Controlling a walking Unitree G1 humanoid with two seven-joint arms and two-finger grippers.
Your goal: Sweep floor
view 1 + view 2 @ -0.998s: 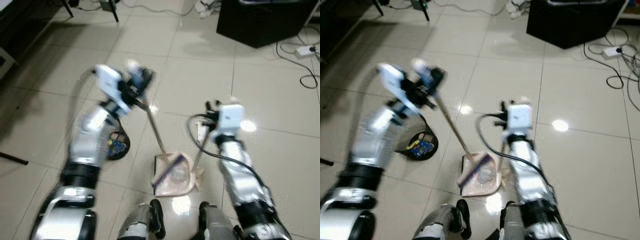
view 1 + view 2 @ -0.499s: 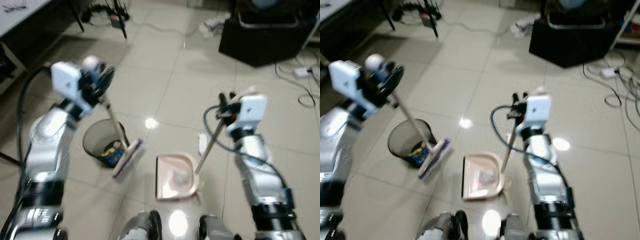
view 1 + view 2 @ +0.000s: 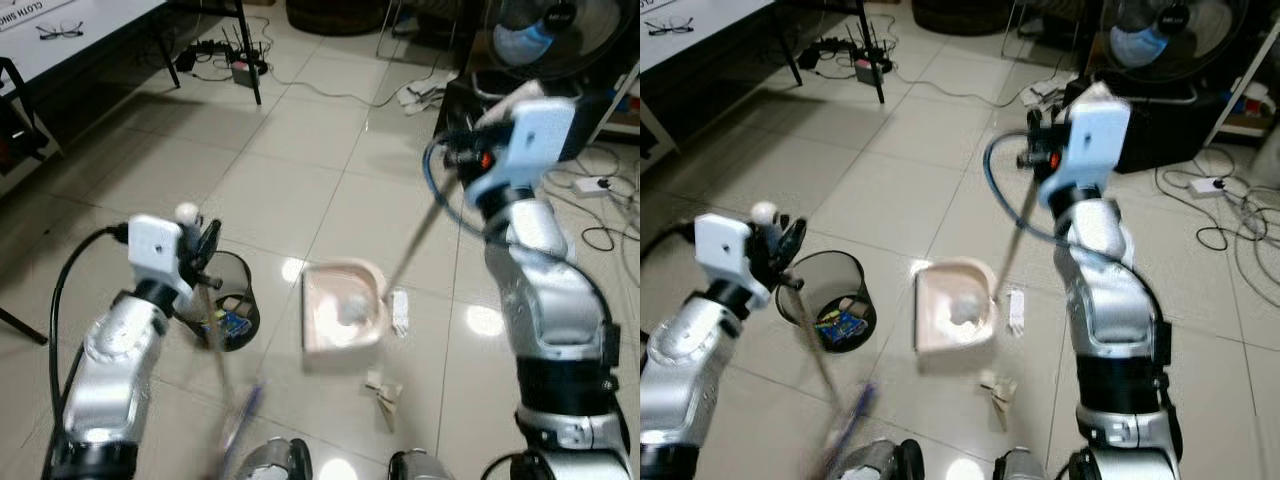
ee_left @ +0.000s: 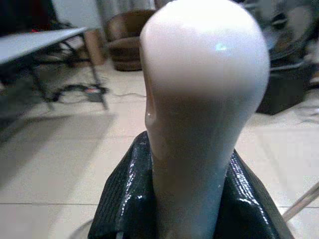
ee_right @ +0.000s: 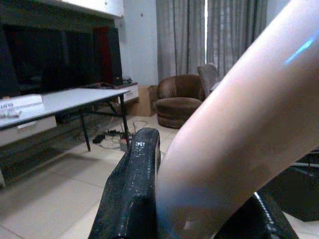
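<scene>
My left gripper is shut on the broom's thin handle, just below its white knob; the knob stands up between the black fingers. The broom head is a blur low near my feet. Raised high, my right gripper is shut on the dustpan's long handle. The pale pink dustpan hangs off the floor with a pale lump of rubbish in it, just right of the black mesh bin. Scraps of rubbish lie on the tiles.
A white flat piece lies beside the dustpan. A black cabinet with a fan stands at the back right, with cables and a plug block on the floor. Table legs and a power strip are at the back left.
The right arm has lifted the dustpan up and away from my feet, beside the bin. The left arm has swung the broom head back toward my feet. The camera has tilted up.
</scene>
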